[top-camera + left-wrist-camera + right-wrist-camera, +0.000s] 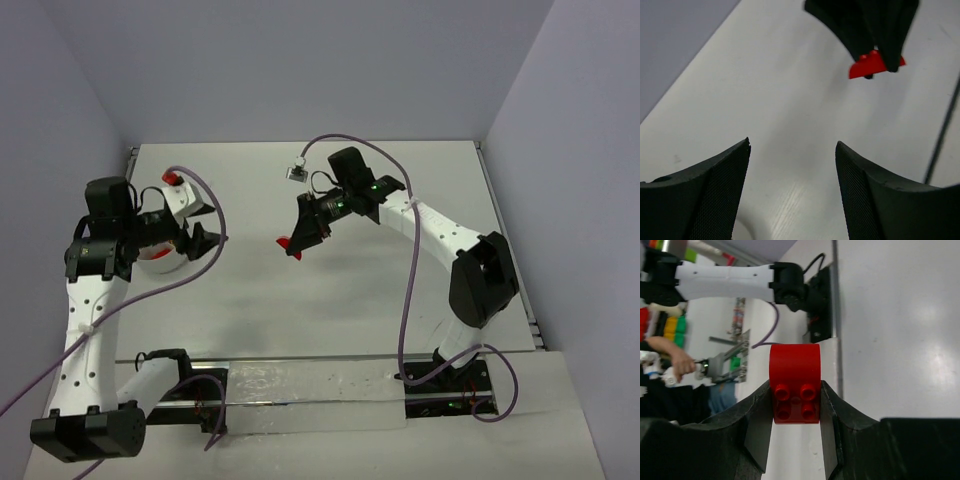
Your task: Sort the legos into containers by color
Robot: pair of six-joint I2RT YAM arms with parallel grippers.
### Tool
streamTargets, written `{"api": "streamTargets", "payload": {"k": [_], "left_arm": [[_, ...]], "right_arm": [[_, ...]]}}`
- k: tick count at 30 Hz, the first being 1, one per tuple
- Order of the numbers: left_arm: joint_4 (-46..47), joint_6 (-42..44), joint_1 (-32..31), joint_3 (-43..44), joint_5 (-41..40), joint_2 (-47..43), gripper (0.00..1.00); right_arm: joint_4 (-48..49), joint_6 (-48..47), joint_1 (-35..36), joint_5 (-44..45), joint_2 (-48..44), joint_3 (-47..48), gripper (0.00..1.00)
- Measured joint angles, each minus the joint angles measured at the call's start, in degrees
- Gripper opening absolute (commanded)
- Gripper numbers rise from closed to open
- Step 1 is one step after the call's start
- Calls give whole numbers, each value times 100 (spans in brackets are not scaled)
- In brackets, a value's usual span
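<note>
My right gripper (297, 243) is shut on a red lego (288, 244) and holds it above the middle of the table. In the right wrist view the red lego (795, 382) sits with its studs toward the camera between the fingers (752, 415). My left gripper (203, 241) is open and empty, left of the right gripper and pointing at it. The left wrist view shows the red lego (874, 64) in the right gripper's tips, ahead of my open left gripper (792, 145). The white tub (160, 263) sits under the left arm, mostly hidden. Something red, likely another lego, shows in it.
A small red object (174, 178) shows by the left arm's wrist; I cannot tell what it is. A small grey connector (296, 172) hangs on the purple cable near the back. Grey walls close in the table on three sides.
</note>
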Motion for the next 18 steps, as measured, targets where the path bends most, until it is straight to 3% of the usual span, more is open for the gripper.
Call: {"api": "streamTargets", "payload": {"k": [7, 18], "left_arm": [[-850, 1043, -518, -469, 1073, 118, 80], [-644, 724, -1248, -517, 1775, 124, 78]], "right_arm": [[687, 736, 229, -872, 27, -43, 0], [900, 1103, 545, -1345, 355, -44, 0]]}}
